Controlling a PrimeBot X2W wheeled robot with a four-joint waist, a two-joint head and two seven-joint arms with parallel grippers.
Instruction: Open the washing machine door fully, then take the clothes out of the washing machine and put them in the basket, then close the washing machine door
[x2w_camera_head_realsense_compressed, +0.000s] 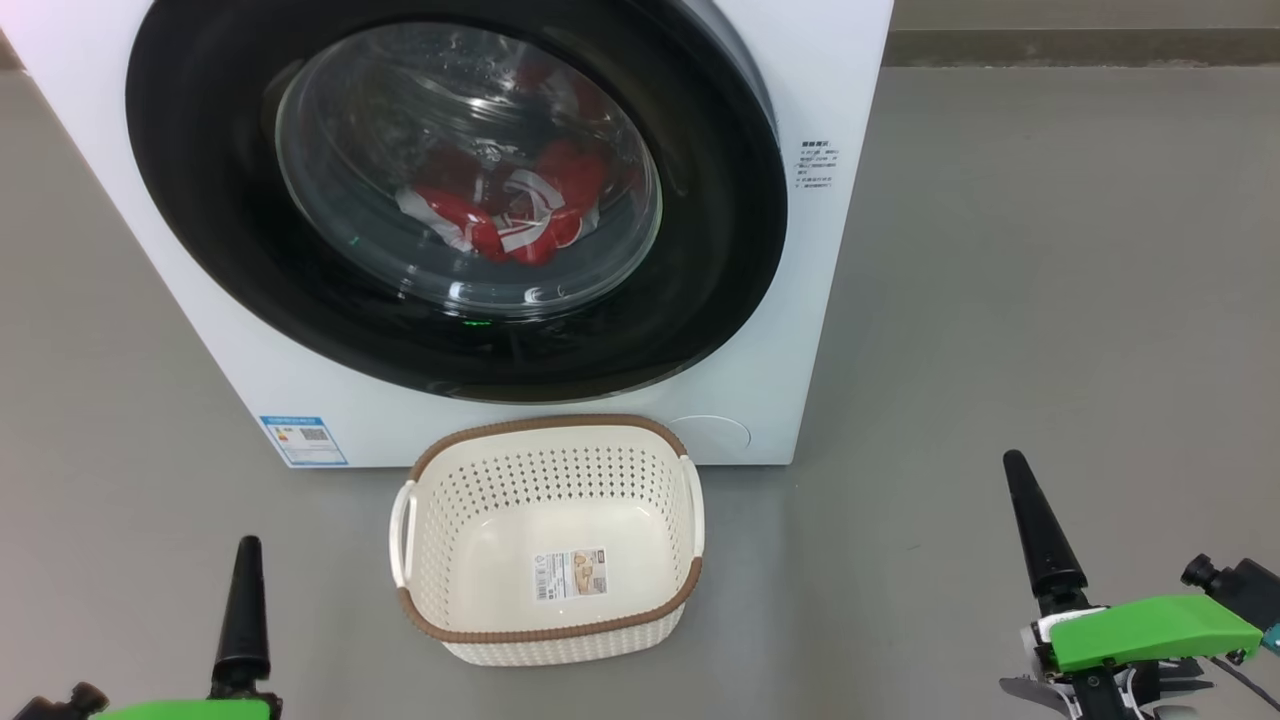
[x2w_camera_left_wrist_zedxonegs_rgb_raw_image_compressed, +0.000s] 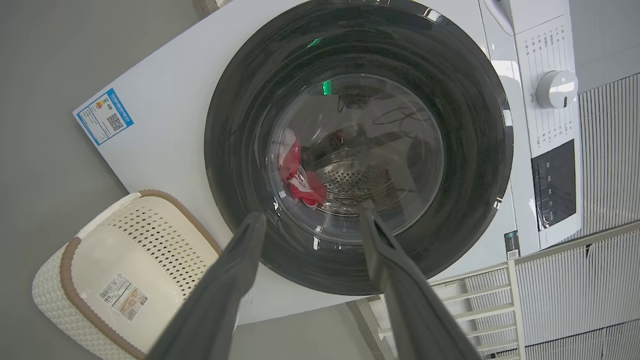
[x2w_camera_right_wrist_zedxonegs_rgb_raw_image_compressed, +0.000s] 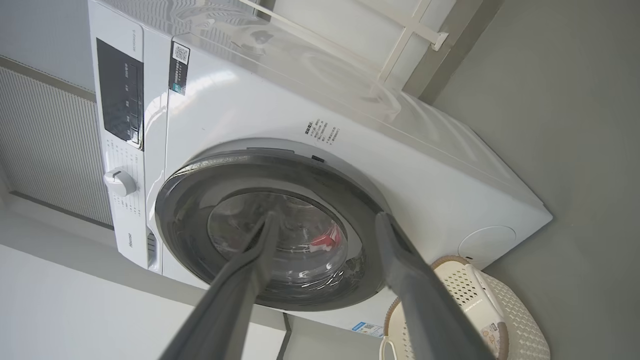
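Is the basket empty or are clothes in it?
Empty: the basket shows a bare bottom with just a label; the clothes lie behind the door glass.

The white washing machine (x2w_camera_head_realsense_compressed: 830, 90) has its glossy black door (x2w_camera_head_realsense_compressed: 700, 250) over the opening, with red-and-white clothes (x2w_camera_head_realsense_compressed: 520, 215) bunched behind the glass. The cream basket (x2w_camera_head_realsense_compressed: 470, 480) stands upright on the floor just before it.

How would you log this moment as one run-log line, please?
washing machine door: not fully open; clothes: behind glass; basket: empty; left end effector: open, free; right end effector: open, free
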